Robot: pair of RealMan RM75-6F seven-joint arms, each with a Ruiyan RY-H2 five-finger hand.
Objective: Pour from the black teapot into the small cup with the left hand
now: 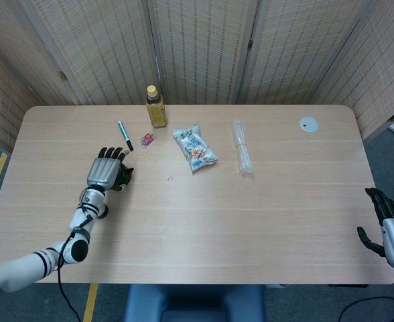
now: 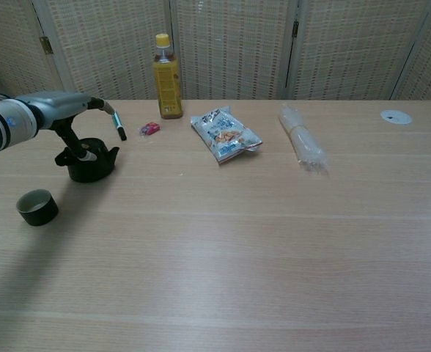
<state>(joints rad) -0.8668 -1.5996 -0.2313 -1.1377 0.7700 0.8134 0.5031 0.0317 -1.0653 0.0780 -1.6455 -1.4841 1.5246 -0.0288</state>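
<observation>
Left hand [image 1: 105, 172] over the black teapot [image 2: 91, 163], thumb down at its handle, grasp unclear; small cup [image 2: 37, 207] nearby; right hand [image 1: 392, 225] empty, fingers spread.

Your black teapot [image 2: 91, 163] sat upright on the tabletop [image 2: 223, 242], left side: squat, round, lid on, spout toward the right in chest view. In the head view it was mostly hidden under the left hand [image 1: 105, 172]. The small cup [image 2: 37, 207], dark and open-topped, stood upright nearer the front edge, left of the teapot, apart from it.
</observation>
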